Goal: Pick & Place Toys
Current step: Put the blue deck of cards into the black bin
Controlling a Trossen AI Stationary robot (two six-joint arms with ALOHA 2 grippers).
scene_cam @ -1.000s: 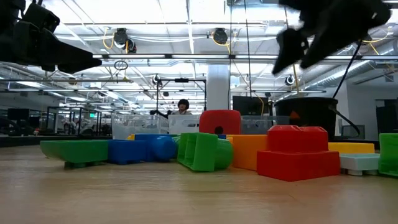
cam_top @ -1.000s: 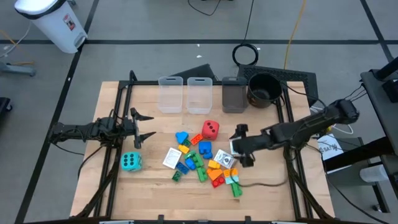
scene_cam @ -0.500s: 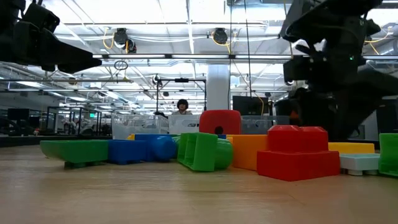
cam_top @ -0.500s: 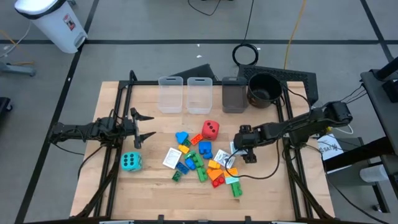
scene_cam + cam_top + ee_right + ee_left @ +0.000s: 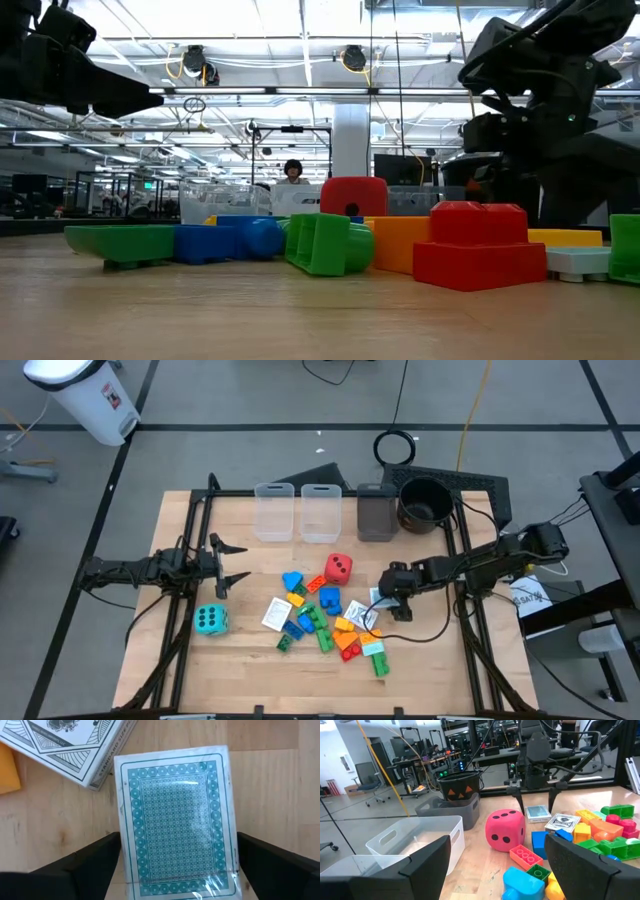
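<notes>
Two arms reach over the wooden surface [image 5: 240, 645]. Toys sit in a pile [image 5: 325, 615] in its middle. The right end effector [image 5: 381, 600] is wide open, low over a teal-backed card pack [image 5: 175, 815], one finger on each side. The left end effector [image 5: 228, 563] waits open beside the pile.

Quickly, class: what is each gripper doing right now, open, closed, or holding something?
Left gripper: open, empty, left of the toys.
Right gripper: open, fingers either side of the teal-backed card pack, not gripping it.
</notes>
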